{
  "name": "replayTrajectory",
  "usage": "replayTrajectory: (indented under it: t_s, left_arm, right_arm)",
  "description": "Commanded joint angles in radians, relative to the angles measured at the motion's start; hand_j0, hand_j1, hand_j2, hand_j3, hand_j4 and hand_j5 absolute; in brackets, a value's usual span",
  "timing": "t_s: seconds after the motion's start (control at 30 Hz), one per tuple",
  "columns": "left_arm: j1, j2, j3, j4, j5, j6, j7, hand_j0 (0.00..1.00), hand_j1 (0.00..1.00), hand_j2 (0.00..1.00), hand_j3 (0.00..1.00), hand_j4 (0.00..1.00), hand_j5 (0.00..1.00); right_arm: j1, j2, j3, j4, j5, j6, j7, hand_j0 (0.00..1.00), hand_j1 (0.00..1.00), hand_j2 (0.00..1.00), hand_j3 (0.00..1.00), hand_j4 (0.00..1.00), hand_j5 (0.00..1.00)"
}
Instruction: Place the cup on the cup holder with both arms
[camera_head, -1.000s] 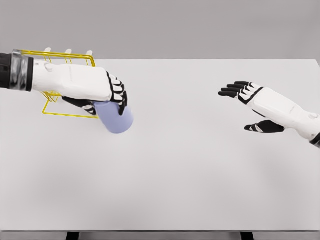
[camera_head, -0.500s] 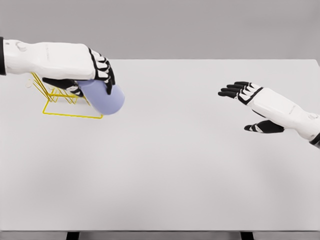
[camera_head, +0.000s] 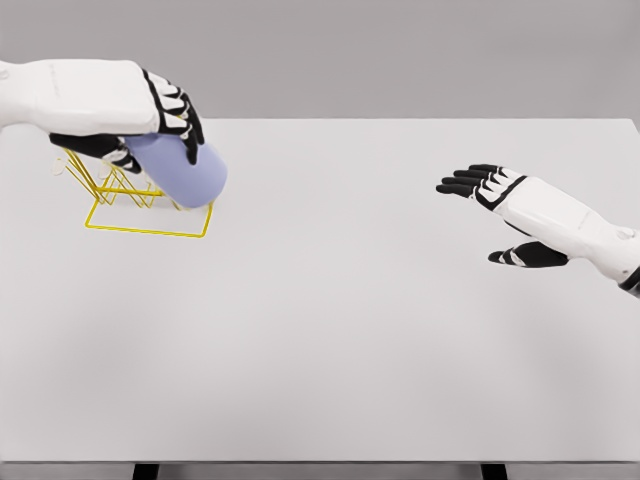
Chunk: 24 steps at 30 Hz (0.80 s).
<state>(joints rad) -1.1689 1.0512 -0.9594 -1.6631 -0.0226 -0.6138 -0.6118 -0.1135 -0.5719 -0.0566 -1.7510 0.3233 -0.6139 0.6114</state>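
Note:
A pale lavender cup (camera_head: 180, 171) hangs tilted in the air at the upper left, its wide end pointing down and right. My left hand (camera_head: 150, 120) is shut on it from above, black-tipped fingers wrapped over its side. Right under and behind the cup stands the yellow wire cup holder (camera_head: 130, 205), its base frame flat on the table and its upper wires partly hidden by the cup and hand. My right hand (camera_head: 500, 215) hovers open over the table's right side, far from both.
The white table (camera_head: 340, 320) fills the view; its front edge runs along the bottom and its right corner lies at the upper right.
My left hand has lifted the cup up and to the left, from beside the holder's front right corner to above the holder. The right hand has not moved.

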Motion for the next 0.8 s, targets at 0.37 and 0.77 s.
replayTrajectory:
  t_s: [0.37,0.77]
  left_arm:
    - [0.011,0.006,0.013,0.072,-0.013,0.003,0.001,0.48,0.48,0.48,0.48,0.48,0.48]
    - [0.015,0.007,0.011,0.155,-0.020,0.003,0.001,0.48,0.48,0.48,0.48,0.48,0.48]
  right_arm:
    - [0.000,0.000,0.000,-0.001,-0.007,0.003,-0.001,1.00,1.00,1.00,1.00,1.00,1.00]
    - [0.000,0.000,0.000,-0.002,-0.007,0.003,-0.001,1.00,1.00,1.00,1.00,1.00,1.00]
